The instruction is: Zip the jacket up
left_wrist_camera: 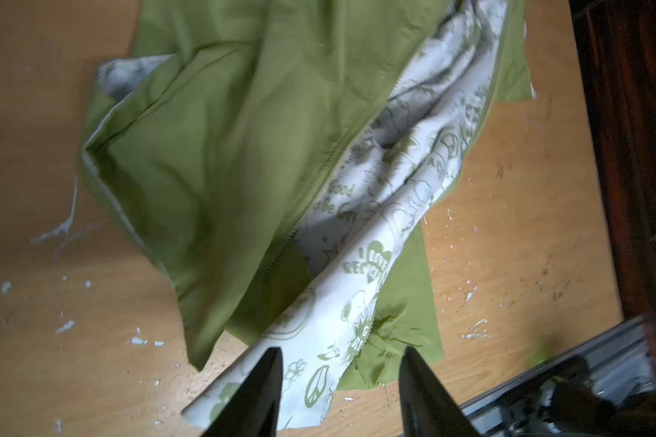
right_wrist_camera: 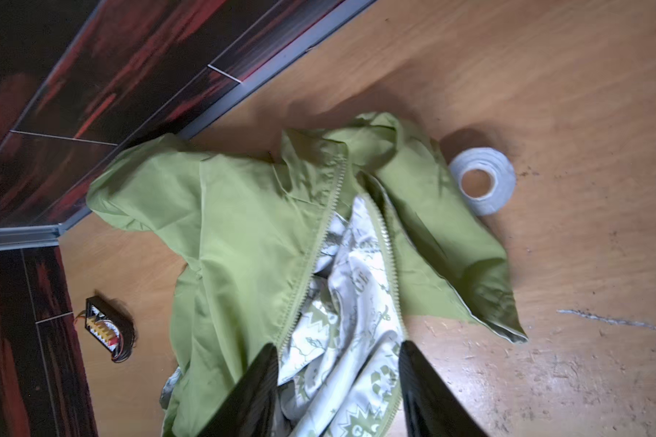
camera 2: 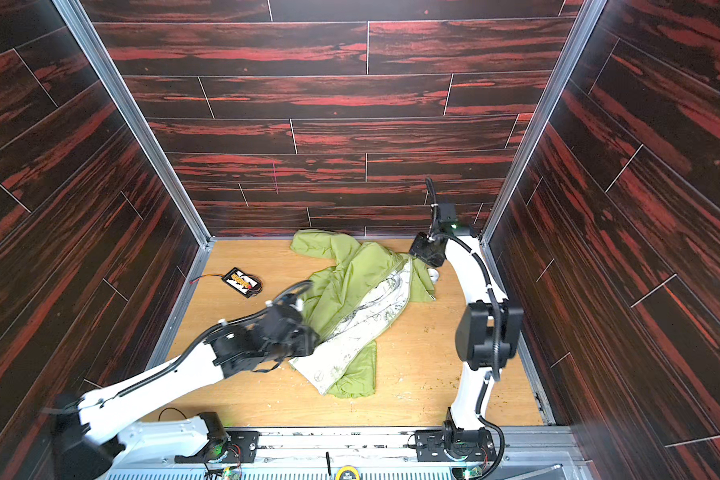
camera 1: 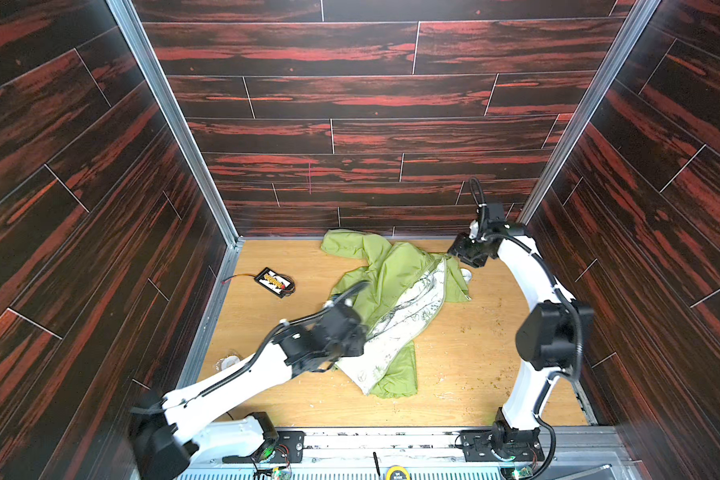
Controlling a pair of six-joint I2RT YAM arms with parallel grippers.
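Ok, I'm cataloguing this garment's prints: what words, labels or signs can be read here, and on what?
"I LOVE" above "REC…", partly folded away: white lining of the jacket, left wrist view.
"Good" above "to be G…", blurred: same lining.
Peace sign, no words: same lining.
Black device: yellow marking, too blurred to read.
Yellow disc at the near edge: lettering too small to read.

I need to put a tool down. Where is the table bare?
Bare: between the jacket and the right arm, and the strip between its hem and the front rail. Crowded: the left, with black pack and left arm.
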